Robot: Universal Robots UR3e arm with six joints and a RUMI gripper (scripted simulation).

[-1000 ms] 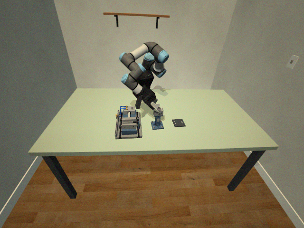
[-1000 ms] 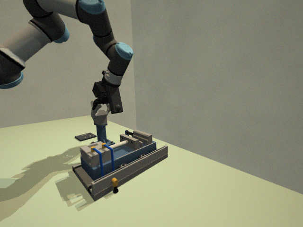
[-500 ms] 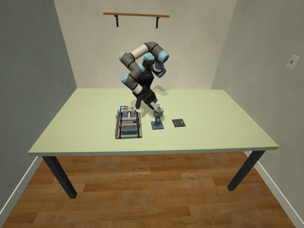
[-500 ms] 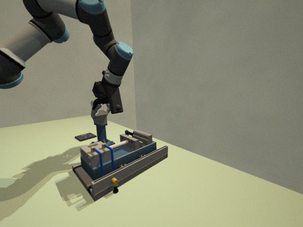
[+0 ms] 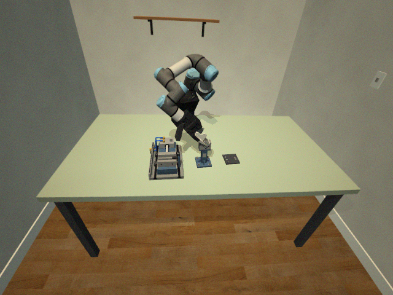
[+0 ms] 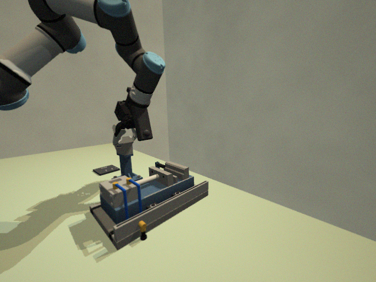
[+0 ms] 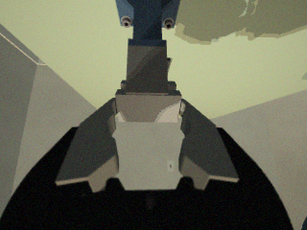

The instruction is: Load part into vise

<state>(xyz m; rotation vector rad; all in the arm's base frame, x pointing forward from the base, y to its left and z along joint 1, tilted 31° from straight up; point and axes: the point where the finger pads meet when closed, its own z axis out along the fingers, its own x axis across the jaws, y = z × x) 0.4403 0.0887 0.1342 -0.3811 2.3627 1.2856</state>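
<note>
Room: grey walls; paler back wall. Wooden shelf on two black brackets, high on back wall. Switch plate on right wall. Plank floor, white skirting. Pale green table, dark legs.

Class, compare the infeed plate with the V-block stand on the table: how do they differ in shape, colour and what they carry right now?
The infeed plate is a flat, dark square lying low; the V-block stand rises on a blue post from a blue base. The infeed plate carries nothing; the V-block stand has the part at its top, with the gripper shut on it. Both rest on the table, to the right of the vise in the top view.
</note>
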